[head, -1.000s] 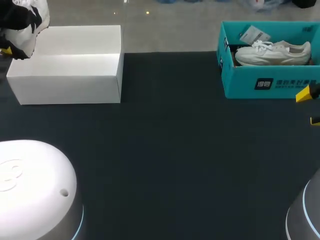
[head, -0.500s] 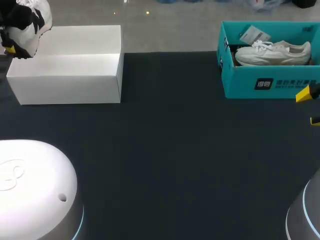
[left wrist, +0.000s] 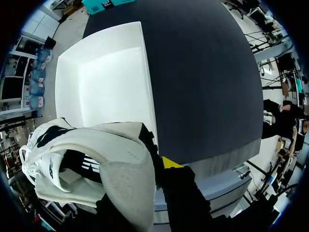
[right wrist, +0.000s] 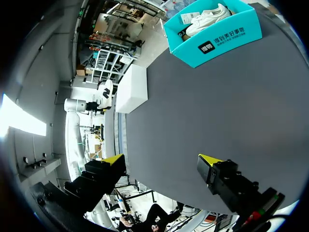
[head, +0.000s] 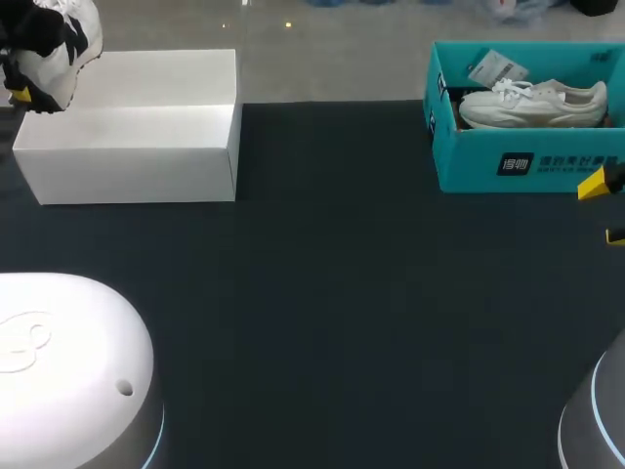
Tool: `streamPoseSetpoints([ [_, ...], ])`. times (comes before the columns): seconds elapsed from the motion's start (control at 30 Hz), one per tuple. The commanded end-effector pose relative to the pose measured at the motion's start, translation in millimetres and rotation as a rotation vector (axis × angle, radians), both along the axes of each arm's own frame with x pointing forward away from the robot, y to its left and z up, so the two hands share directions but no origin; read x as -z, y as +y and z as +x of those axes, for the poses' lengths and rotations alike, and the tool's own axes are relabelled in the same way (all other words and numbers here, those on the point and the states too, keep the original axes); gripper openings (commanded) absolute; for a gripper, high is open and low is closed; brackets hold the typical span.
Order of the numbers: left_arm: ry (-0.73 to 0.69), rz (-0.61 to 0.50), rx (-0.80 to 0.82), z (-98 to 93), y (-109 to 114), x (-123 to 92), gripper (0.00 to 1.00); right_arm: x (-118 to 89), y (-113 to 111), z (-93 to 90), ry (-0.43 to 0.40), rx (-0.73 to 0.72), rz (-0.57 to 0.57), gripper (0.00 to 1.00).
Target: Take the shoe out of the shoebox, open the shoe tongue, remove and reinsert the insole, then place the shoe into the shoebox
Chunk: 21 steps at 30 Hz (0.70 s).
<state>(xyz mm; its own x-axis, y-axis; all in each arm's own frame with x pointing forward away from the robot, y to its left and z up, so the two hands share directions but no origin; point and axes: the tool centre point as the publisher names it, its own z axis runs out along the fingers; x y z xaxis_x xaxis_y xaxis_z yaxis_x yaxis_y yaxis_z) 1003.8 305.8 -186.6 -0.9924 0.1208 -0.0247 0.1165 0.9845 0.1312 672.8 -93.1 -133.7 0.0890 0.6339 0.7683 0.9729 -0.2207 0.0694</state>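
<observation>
Shoe [left wrist: 96, 159] is lifted out of the white shoebox [left wrist: 111, 82], clamped in our left pincer [left wrist: 159, 166], so our wide-open, empty right pincer [right wrist: 161, 164] should next, we think, open the tongue.

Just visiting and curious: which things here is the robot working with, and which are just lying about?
In use: black-and-white shoe, held in the air; open white shoebox.
Seemingly idle: teal box; white sneaker inside it.
</observation>
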Motion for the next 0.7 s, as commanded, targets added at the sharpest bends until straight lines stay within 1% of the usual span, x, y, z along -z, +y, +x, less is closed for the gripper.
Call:
streamPoseSetpoints([
  [0.03,-0.037,0.003,0.157,1.0,1.0,-0.6,0.00,0.5,0.6,-0.7,0.000,0.002,-0.001,1.00],
  [0.07,-0.067,0.004,0.194,2.2,1.9,-0.4,0.00,0.5,0.6,-0.7,0.000,0.002,-0.001,1.00],
  [0.1,-0.105,0.007,0.295,3.0,3.1,-0.4,0.00,0.5,0.6,-0.7,0.000,0.002,-0.001,1.00],
  [0.13,-0.110,0.018,0.335,2.5,4.5,-0.5,0.00,0.5,0.6,-0.7,0.000,0.002,-0.001,1.00],
  [0.17,-0.161,0.024,0.389,4.1,5.6,-1.0,0.00,0.5,0.6,-0.7,0.000,0.002,-0.001,1.00],
  [0.23,-0.204,0.010,0.484,4.4,7.1,-4.3,0.00,0.5,0.6,-0.7,0.000,0.002,-0.001,1.00],
  [0.27,-0.240,-0.002,0.503,3.8,7.6,-6.5,0.00,0.5,0.6,-0.7,0.000,0.002,-0.001,1.00],
  [0.7,-0.240,-0.002,0.503,3.8,7.6,-6.5,0.00,0.5,0.6,-0.7,0.000,0.002,-0.001,1.00],
])
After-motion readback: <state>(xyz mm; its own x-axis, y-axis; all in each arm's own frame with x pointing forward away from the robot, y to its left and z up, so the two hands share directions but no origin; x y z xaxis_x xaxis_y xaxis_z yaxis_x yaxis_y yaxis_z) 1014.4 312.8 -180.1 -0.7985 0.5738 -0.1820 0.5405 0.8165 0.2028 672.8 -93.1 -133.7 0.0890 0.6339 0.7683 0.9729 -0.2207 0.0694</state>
